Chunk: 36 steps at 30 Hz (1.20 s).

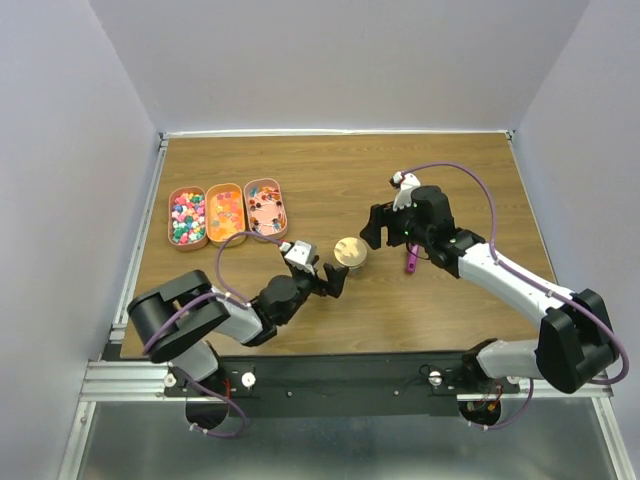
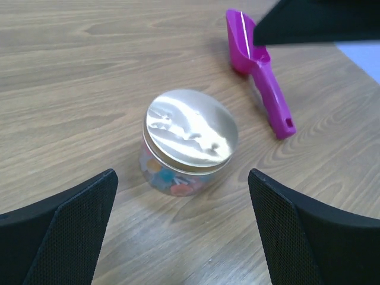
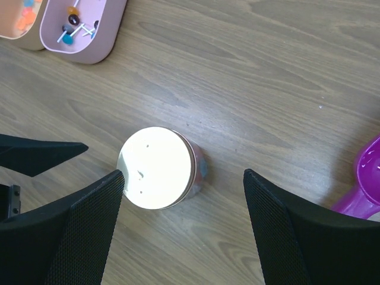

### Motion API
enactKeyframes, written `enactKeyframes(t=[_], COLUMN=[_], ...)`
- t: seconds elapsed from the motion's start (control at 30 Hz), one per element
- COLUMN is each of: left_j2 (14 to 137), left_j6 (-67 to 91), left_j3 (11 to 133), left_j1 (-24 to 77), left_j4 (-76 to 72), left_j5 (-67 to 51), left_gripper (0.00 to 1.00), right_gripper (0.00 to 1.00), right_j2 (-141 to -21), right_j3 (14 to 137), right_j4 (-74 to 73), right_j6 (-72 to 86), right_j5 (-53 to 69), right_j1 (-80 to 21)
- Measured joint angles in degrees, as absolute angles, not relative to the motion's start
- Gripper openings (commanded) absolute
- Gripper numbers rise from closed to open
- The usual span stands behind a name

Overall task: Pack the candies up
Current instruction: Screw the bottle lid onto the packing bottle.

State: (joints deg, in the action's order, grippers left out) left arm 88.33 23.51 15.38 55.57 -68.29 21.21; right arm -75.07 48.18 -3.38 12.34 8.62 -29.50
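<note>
From above, you see the desk (image 1: 450, 170) with three oblong trays (image 1: 188, 190) side by side at its far left. Candies (image 1: 187, 218) of many colours fill the leftmost tray, mostly orange ones fill the middle one, and fewer lie in the right one. Near the middle of the desk stands a small round jar (image 1: 350, 252) with its lid on. Your left pincer (image 1: 334, 279) sits just beside the jar on the near left and your right pincer (image 1: 378, 234) just beside it on the far right. Neither touches it. A magenta scoop (image 1: 411, 261) lies right of the jar, under the right arm.

In the left wrist view, your left pincer stands wide, its fingers (image 2: 59, 231) at the two bottom corners, holding nothing. Ahead, the shiny lid (image 2: 190, 133) sits on the jar, and candies (image 2: 172, 183) show through the clear wall. The scoop (image 2: 270, 89) lies beyond to the right, apart from the jar.

In the right wrist view, your right pincer is wide too and grips nothing, with its fingers (image 3: 65, 237) low at either side. The lid (image 3: 155, 168) glares white between and beyond them. A tip of the left pincer (image 3: 35, 155) pokes in from the left. At the top left one tray (image 3: 101, 41) holds only a few pieces, and the scoop (image 3: 365, 178) shows at the right edge.
</note>
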Motion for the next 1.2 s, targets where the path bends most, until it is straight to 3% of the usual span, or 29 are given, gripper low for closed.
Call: enactKeyframes(t=[0.23,0.63,1.2], left_j2=[102.56,112.71,119.50], left_j6=[14.09,6.37,3.75], left_j3=[12.32,14.55,24.88], left_j1=[58.04,58.08,46.85], left_j4=[-75.79,-86.15,-86.87], left_j5=[18.41,17.91,-3.40], left_gripper=[0.99,0.96,0.99], right_gripper=[0.87,0.87,0.87], right_j2=[-75.07,-75.75,-80.14], right_j3=[48.18,48.82,50.50], right_j4=[-3.36,-3.38,-4.05], right_j6=[11.94,11.88,10.55], right_j5=[8.99,10.15,10.85], right_j1=[-29.39,-29.12,-28.36])
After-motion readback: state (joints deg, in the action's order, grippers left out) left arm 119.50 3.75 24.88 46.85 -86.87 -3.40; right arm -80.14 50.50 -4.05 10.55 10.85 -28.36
